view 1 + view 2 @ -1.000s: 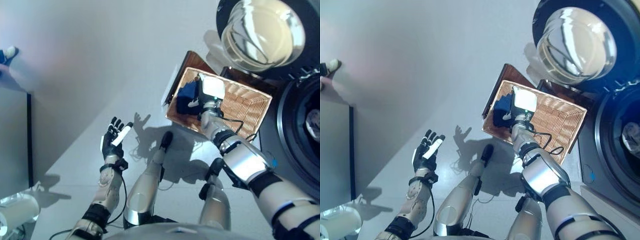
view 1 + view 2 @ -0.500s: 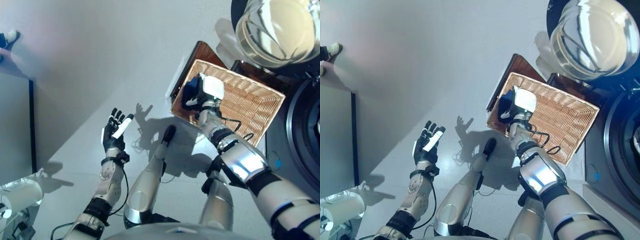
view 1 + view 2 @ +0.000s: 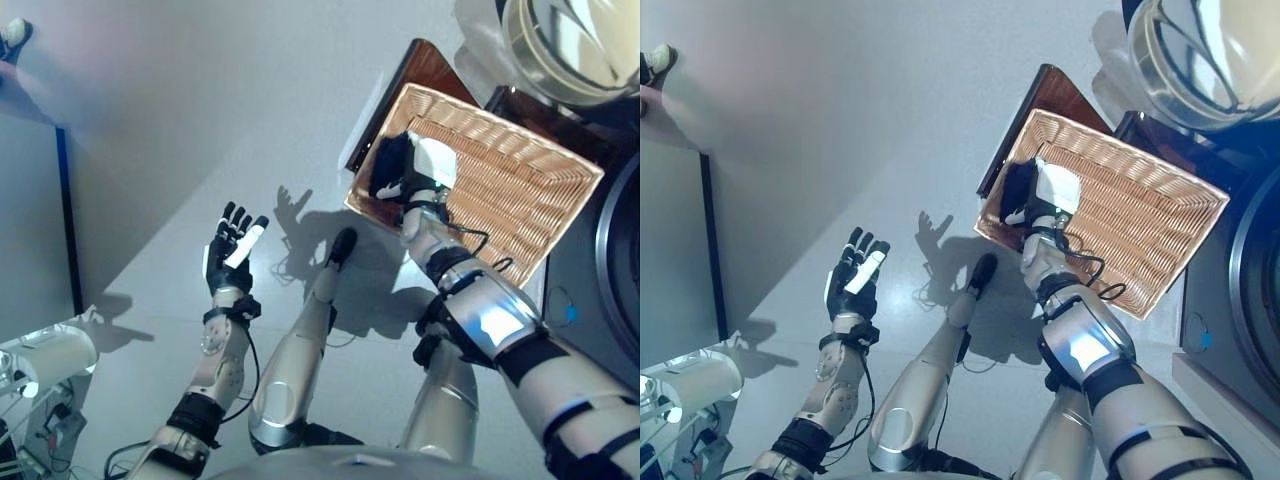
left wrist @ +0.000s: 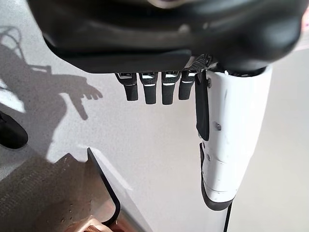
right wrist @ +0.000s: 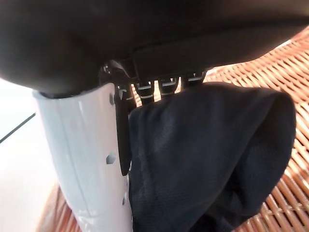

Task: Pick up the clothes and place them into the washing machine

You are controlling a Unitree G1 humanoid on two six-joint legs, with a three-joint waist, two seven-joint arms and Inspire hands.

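Right hand's shifted lower since a second ago: it's still down in the wicker basket (image 3: 520, 190), thumb and fingers (image 5: 145, 89) open against the dark blue clothes (image 5: 207, 154) at the basket's near corner. Left hand (image 3: 228, 262) hangs over the floor (image 3: 180, 130), fingers straight, holding nothing. Washing machine (image 3: 620, 260) sits just beside the basket.

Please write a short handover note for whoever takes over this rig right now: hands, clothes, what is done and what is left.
Right hand: down in the rectangular woven wicker basket, open against the dark blue garment at the basket's left end.
Left hand: open, empty, held over the grey floor, idle.
Washing machine: its round glass door hangs open beyond the basket; the drum opening is at the right edge.
Done: garment reached.
Left: grip it, lift it out, carry it right, drop it into the drum.
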